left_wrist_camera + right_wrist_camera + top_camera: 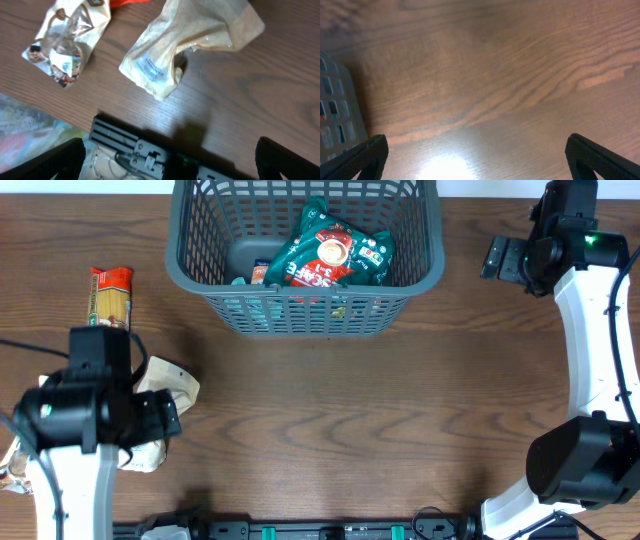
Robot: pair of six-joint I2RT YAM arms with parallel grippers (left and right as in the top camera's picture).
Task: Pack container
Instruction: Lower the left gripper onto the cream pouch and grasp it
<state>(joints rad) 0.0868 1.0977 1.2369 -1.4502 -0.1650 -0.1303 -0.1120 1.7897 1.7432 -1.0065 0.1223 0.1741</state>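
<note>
The dark grey slatted container stands at the table's far middle with a green snack bag and smaller packets inside. Its corner shows at the left of the right wrist view. A beige paper packet lies at front left beside my left arm; it also shows in the left wrist view. A crumpled clear-and-beige packet lies next to it. A spaghetti pack lies at the left. My left gripper is open and empty above the beige paper packet. My right gripper is open and empty over bare wood right of the container.
A black rail with cables runs along the table's front edge. A colourful surface lies beyond the edge. The right arm's base stands at front right.
</note>
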